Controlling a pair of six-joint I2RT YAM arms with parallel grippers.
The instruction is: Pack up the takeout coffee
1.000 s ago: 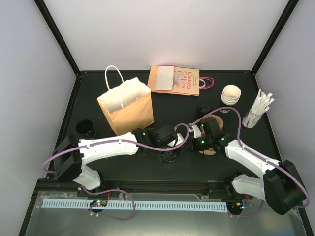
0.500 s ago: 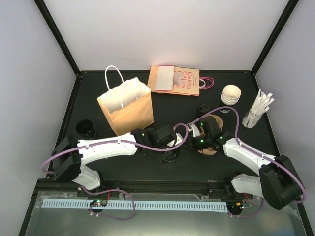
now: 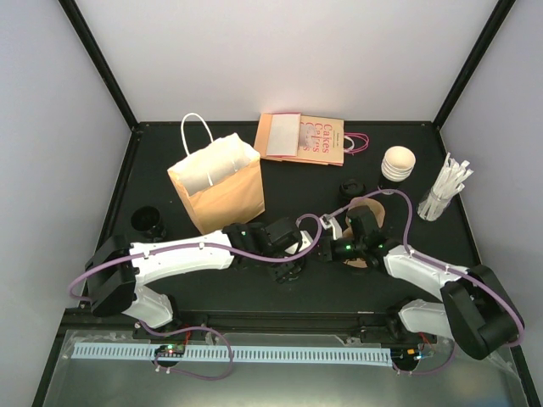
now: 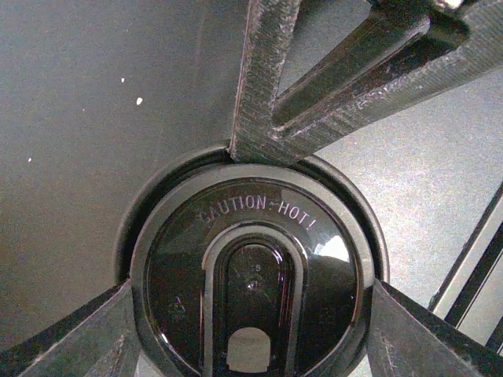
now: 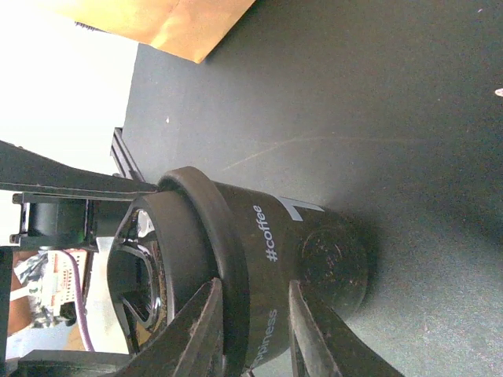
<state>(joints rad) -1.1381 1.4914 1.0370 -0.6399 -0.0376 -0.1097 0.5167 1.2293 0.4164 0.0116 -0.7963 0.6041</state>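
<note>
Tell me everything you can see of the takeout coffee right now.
The takeout coffee is a small black paper cup printed "#coffee", standing upright on the dark table. Its glossy black plastic lid, embossed "CAUTION HOT!" with a sip hole, sits on top. The left gripper brackets the lid's rim, fingers against both sides. The right gripper has its fingertips at the rim's edge, though whether it pinches is unclear.
</note>
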